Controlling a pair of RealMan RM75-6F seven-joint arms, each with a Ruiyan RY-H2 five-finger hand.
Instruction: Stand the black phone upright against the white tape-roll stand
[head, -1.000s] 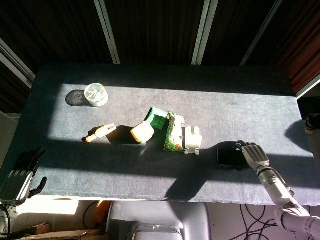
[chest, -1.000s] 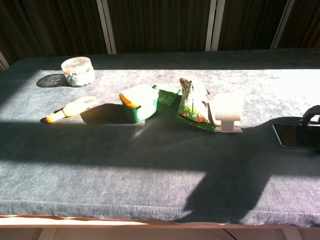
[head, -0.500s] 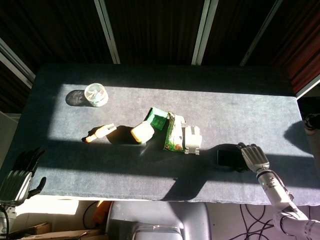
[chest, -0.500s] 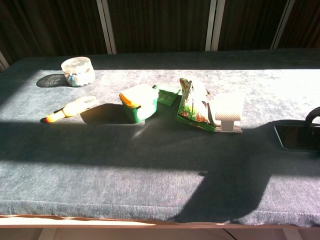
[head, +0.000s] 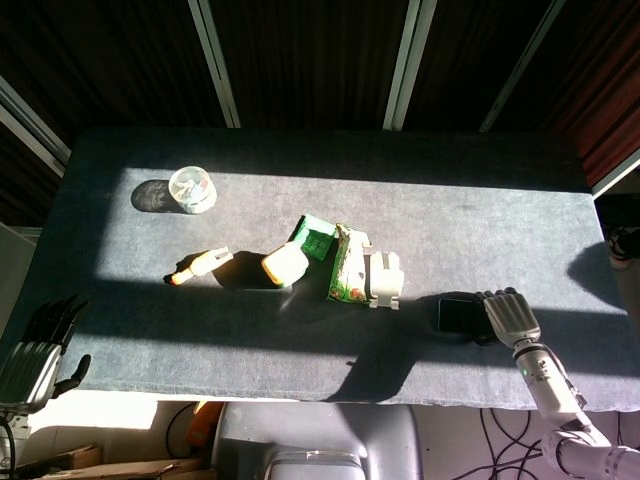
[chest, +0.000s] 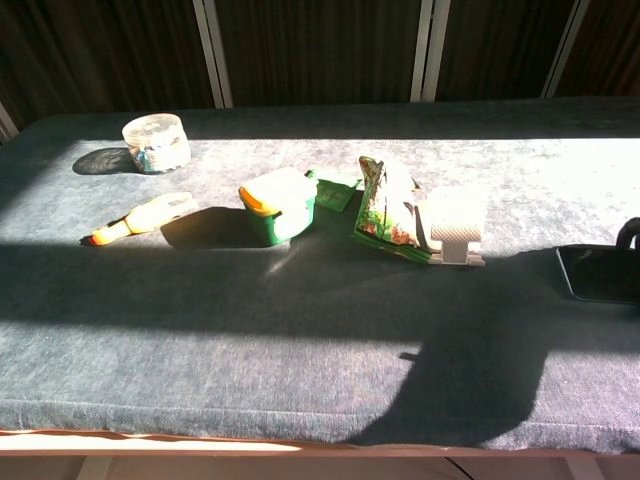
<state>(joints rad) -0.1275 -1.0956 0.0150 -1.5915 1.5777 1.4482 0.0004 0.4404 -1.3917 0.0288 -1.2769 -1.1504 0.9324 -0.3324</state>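
Black phone (head: 458, 315) lies flat on bench (head: 480, 220), right of white tape-roll stand (head: 383, 279). My right robot hand (head: 510, 315), fingers on its edge, has dragged it slightly away from stand; grasp unsecured. Left robot hand (head: 38, 350) idle, empty, fingers apart.

We see a black phone (head: 459, 316) at three o'clock of the white tape-roll stand (head: 383, 279). Our grey right hand (head: 510, 316) meets it. A green printed packet (head: 347, 266) and green tub (chest: 279, 206) with an orange rim lie on dark grey cloth (head: 480, 220).
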